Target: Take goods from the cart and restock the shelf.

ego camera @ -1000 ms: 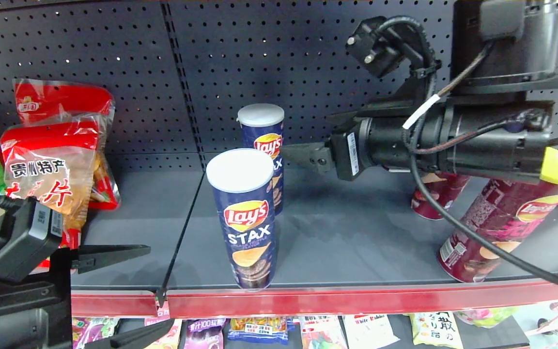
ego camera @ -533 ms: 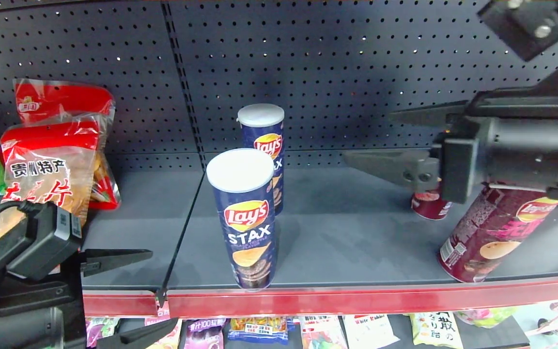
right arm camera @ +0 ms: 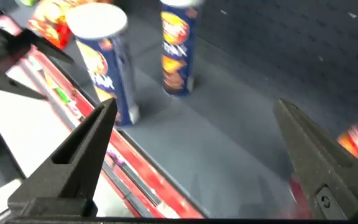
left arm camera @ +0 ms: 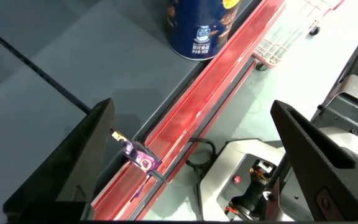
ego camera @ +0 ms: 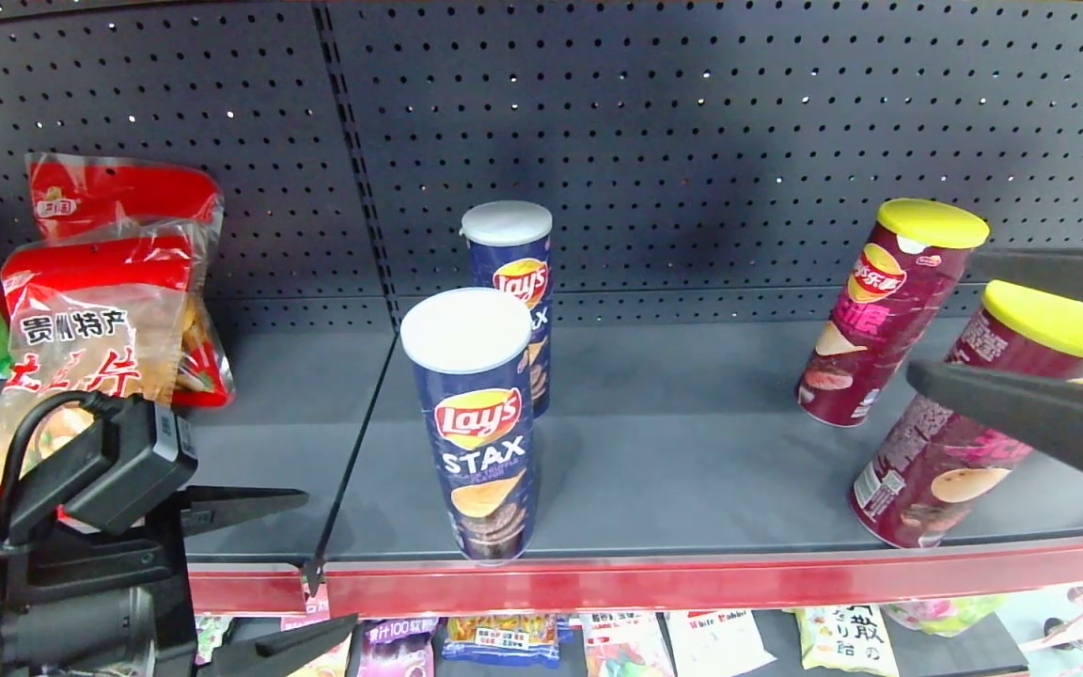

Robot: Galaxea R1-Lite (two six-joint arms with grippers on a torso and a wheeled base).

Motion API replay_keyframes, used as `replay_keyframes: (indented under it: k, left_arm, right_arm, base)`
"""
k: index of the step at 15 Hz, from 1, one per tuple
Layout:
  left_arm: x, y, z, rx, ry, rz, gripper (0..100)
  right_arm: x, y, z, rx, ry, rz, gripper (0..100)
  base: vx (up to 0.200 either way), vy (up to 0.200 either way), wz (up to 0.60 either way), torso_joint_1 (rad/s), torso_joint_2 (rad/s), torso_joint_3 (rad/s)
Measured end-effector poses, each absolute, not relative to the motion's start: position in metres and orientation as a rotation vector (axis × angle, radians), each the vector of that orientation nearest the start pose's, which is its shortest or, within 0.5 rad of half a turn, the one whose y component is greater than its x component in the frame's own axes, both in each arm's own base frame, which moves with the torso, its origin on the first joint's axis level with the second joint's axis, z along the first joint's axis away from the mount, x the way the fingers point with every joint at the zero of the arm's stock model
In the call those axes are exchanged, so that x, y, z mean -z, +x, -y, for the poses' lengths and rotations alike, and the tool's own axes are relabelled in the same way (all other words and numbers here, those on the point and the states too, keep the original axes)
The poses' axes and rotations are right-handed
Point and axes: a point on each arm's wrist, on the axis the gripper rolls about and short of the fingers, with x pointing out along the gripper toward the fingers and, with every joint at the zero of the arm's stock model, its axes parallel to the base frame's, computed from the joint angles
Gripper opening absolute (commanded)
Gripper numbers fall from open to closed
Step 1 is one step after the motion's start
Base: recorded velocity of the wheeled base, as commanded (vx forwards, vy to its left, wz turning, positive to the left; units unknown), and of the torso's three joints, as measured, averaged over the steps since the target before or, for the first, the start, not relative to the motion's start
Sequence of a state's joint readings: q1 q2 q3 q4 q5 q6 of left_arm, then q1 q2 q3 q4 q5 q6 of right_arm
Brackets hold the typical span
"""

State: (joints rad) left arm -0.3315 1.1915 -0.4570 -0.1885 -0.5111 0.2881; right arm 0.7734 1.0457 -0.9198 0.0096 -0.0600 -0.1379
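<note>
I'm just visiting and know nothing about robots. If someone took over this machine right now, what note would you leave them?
Left gripper: open, empty, low before the shelf's red front edge.
Right gripper: open, empty, by the two yellow-lidded maroon chip cans.
Done: two white-lidded blue chip cans stand on the grey shelf, one behind the other.
To do: fetch more goods from the cart.

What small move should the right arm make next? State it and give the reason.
Probably draw the right gripper back clear of the shelf to fetch another item. Its jaws stand open and empty near the front maroon chip can, and bare shelf space lies between that can and the front blue chip can.
</note>
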Motion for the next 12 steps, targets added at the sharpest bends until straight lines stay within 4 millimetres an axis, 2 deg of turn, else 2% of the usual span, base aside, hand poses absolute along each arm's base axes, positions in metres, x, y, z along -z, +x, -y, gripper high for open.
replay_keyframes:
  k: [4, 6, 9, 12]
  left_arm:
    - [-0.166, 0.150, 0.063, 0.878, 0.222, -0.415, 100]
    - [-0.166, 0.160, 0.067, 0.876, 0.227, -0.385, 100]
    - [-0.160, 0.169, 0.071, 0.881, 0.229, -0.406, 100]
    - [-0.157, 0.176, 0.074, 0.867, 0.235, -0.427, 100]
  right_arm:
    - [-0.272, 0.068, -0.044, -0.506, -0.130, -0.076, 100]
    - [-0.251, 0.048, -0.023, -0.383, -0.110, -0.103, 100]
    - [-0.214, 0.016, -0.004, -0.263, -0.064, -0.204, 100]
    - [-0.185, 0.001, 0.003, -0.176, -0.023, -0.217, 100]
  base:
    - [0.000, 0.000, 0.00, 0.000, 0.00, 0.000]
    - [0.000, 0.000, 0.00, 0.000, 0.00, 0.000]
    - [0.000, 0.000, 0.00, 0.000, 0.00, 0.000]
    - [0.000, 0.000, 0.00, 0.000, 0.00, 0.000]
